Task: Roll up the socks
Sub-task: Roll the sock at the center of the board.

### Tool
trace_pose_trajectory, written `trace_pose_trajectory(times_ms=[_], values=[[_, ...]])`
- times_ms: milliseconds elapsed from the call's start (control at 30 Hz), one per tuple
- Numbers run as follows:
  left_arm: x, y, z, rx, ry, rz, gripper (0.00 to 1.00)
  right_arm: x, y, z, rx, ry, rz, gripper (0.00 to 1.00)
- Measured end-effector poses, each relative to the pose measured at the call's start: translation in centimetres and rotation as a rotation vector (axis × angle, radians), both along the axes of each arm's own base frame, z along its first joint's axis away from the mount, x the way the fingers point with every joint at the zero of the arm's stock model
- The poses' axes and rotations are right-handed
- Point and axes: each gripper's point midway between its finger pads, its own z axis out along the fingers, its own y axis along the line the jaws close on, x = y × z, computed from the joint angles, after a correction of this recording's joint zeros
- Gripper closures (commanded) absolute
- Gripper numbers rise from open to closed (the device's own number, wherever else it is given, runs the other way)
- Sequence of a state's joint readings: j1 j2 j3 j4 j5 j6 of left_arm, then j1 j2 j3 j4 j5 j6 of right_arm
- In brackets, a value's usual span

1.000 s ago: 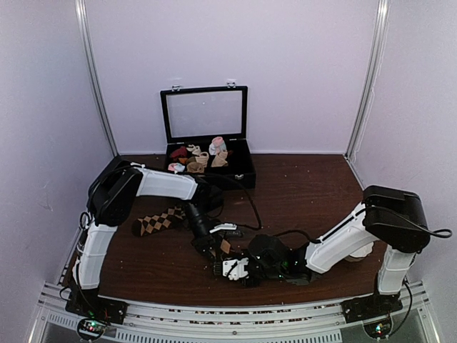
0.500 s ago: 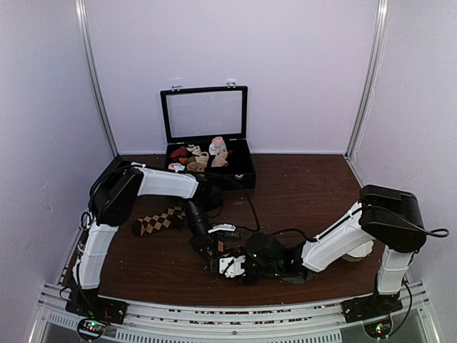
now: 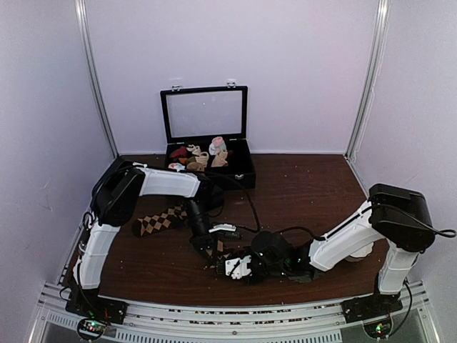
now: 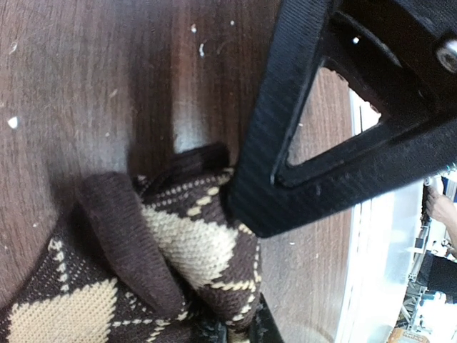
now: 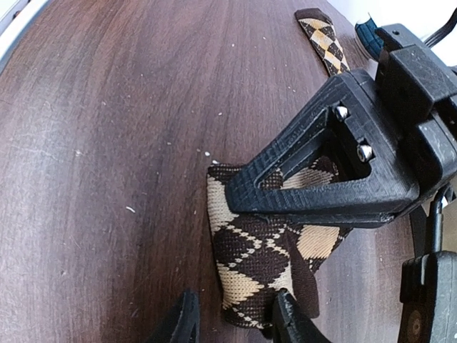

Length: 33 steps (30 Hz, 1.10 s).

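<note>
One brown and tan argyle sock (image 3: 161,220) lies flat at the left; its end shows in the right wrist view (image 5: 321,32). The other sock is folded into a thick bundle (image 3: 221,250) near the front middle. My left gripper (image 3: 211,249) comes down on it, and in its own view its tips (image 4: 235,330) are pinched on the fabric (image 4: 178,236). My right gripper (image 3: 228,266) is low on the table, open (image 5: 235,318). One fingertip (image 5: 187,314) is on bare wood, the other (image 5: 287,313) at the bundle's near end (image 5: 264,250).
An open black case (image 3: 239,171) holding small sock rolls (image 3: 200,158) stands at the back. A black cable (image 3: 250,207) runs across the table behind the grippers. A white object (image 3: 360,250) sits by the right arm. The table's front edge is just in front of my right gripper.
My right gripper shifted slightly left, then back right, staying at the bundle. My left gripper keeps hold of the folded sock and has hardly moved.
</note>
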<state>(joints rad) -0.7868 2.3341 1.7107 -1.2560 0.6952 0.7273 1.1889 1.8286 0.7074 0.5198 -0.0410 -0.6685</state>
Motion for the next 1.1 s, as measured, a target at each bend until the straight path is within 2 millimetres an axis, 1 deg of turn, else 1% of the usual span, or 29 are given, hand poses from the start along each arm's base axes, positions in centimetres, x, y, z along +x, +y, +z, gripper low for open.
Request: trace_pose_trajectory(times_ms=[167, 333, 400, 567, 667, 767, 833, 933, 967, 1000, 1067, 1100], values=[[0.0, 0.0, 0.0, 0.002, 0.000, -0.001, 0.92, 0.1, 0.3, 0.1, -0.005, -0.014, 0.010, 0.63], [0.0, 0.0, 0.0, 0.003, 0.001, -0.002, 0.91, 0.5, 0.9, -0.3, -0.016, -0.021, 0.019, 0.69], [0.0, 0.0, 0.0, 0.002, 0.000, -0.004, 0.88, 0.7, 1.1, -0.4, -0.016, -0.021, 0.018, 0.71], [-0.3, 0.1, 0.2, -0.013, 0.007, -0.017, 0.68, 1.1, 1.2, -0.7, -0.014, -0.015, 0.011, 0.82], [-0.8, 0.5, 0.7, -0.029, 0.004, -0.023, 0.64, 1.2, 1.3, -0.9, -0.007, 0.002, 0.002, 0.88], [-0.7, 0.7, 1.0, -0.049, -0.015, -0.023, 0.61, 1.3, 1.6, -0.9, 0.008, 0.036, -0.006, 0.96], [-0.4, 0.7, 1.2, -0.063, -0.037, -0.018, 0.60, 1.4, 1.8, -0.9, 0.013, 0.058, -0.002, 1.00], [0.3, 0.9, 1.6, -0.084, -0.078, 0.000, 0.59, 1.4, 2.1, -0.9, 0.019, 0.108, -0.002, 1.00], [0.7, 0.9, 1.9, -0.094, -0.096, 0.009, 0.55, 1.4, 2.2, -0.9, 0.020, 0.124, -0.001, 1.00], [1.1, 0.8, 2.3, -0.106, -0.117, 0.020, 0.53, 1.3, 2.3, -0.9, 0.020, 0.138, 0.002, 1.00], [2.0, 0.9, 3.4, -0.136, -0.165, 0.047, 0.52, 1.1, 2.2, -1.1, 0.018, 0.171, 0.001, 1.00], [2.6, 0.9, 4.3, -0.157, -0.198, 0.066, 0.52, 1.1, 2.2, -1.2, 0.018, 0.183, 0.000, 1.00]])
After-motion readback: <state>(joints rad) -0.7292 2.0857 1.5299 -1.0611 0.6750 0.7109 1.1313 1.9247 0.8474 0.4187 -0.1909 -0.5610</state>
